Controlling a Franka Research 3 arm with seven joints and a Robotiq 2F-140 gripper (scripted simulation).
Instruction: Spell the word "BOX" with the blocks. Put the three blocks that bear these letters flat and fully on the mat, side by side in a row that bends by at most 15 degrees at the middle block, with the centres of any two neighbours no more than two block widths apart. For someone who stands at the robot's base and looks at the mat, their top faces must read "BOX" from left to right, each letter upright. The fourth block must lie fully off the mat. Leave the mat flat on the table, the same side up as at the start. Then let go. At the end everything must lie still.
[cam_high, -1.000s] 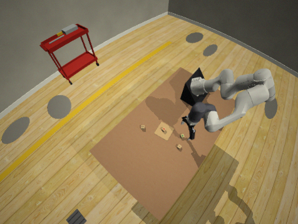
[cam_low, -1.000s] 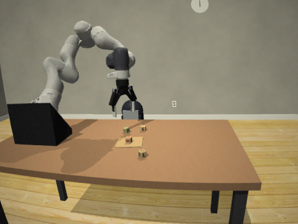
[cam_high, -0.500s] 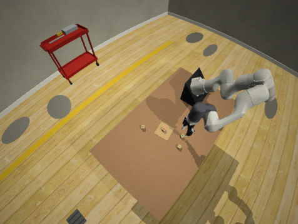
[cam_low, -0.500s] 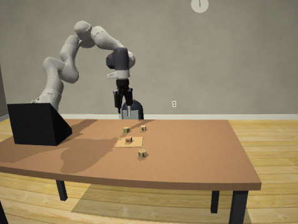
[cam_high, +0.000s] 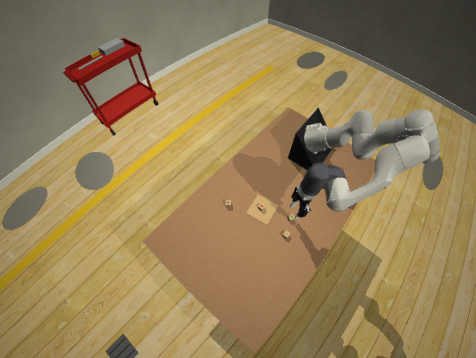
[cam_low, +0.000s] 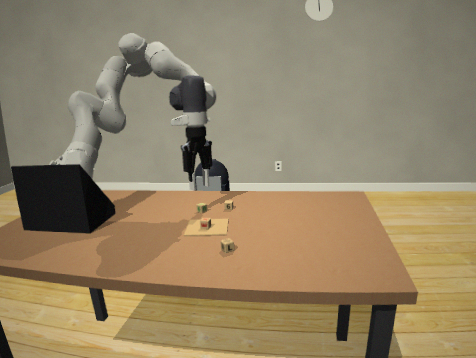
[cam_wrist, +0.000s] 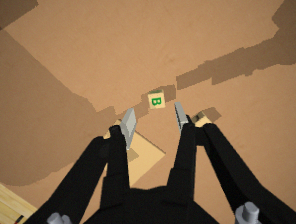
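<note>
"What's the gripper doing?"

"It's hanging above the desk, its fingers standing partly spread and pinching nothing."

"And the B block?"

"It's lying on the desk, off the mat, showing its green letter on top. The gripper is hovering close over that spot without touching it."

"Is anything sitting on the mat?"

"Just the block with the red mark. In the wrist view I can't make it out."

"What about the other two?"

"One, the block near B, is resting off the mat. The other, the block with an L on its side, is sitting beyond the opposite side of the mat. I can't read either top letter."

"Farther out?"

"The pale arm is arching up from its black stand, and a red cart is standing on the floor by the wall."
</note>
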